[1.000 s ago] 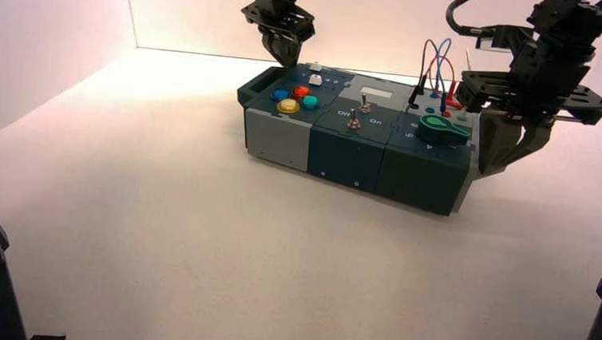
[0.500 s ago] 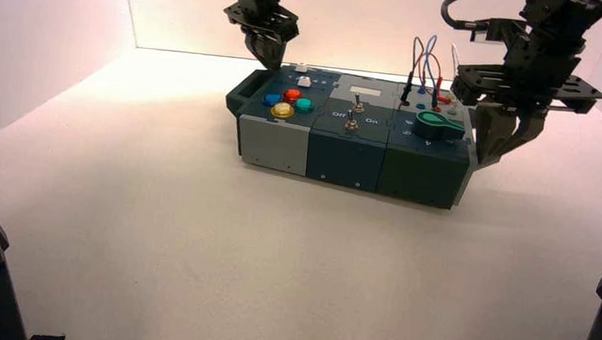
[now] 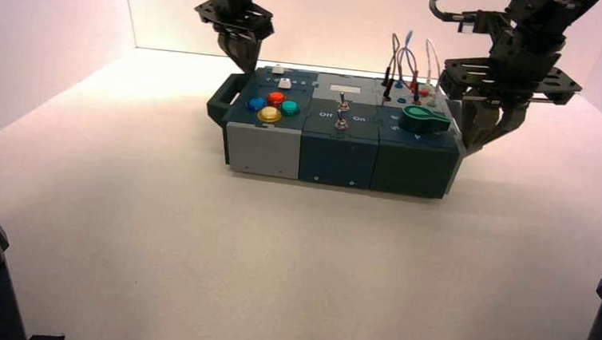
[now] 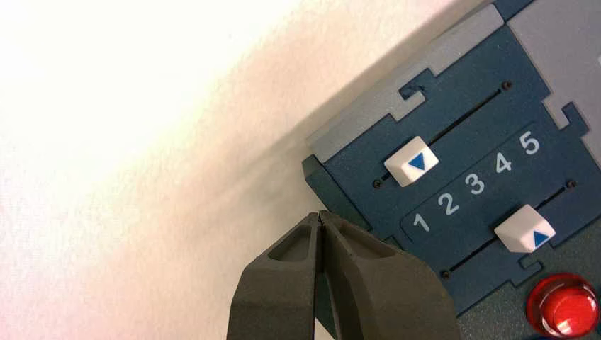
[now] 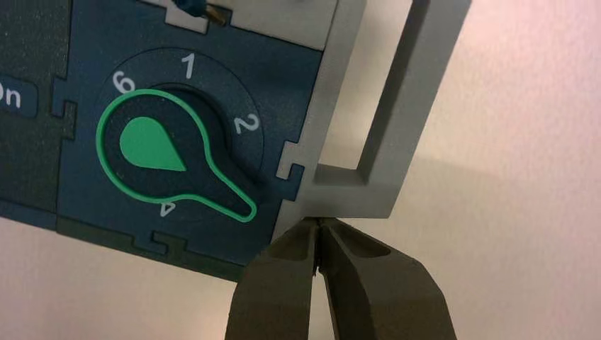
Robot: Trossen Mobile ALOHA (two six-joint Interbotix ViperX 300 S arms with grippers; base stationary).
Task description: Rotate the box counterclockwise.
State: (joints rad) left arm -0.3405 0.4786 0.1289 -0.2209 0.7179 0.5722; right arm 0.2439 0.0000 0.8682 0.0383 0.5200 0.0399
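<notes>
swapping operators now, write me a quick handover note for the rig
Left gripper: shut, at the box's far left corner.
Right gripper: shut, at the box's right end, by the grey handle.
Box: long front side nearly square to the high view, buttons left, green knob right.
Done: cannot tell how much turning is finished.
Left: likely more counterclockwise turning, if wanted.

Long dark teal and grey panel box [image 3: 340, 133], upright on the table, four coloured buttons at its left end.
</notes>
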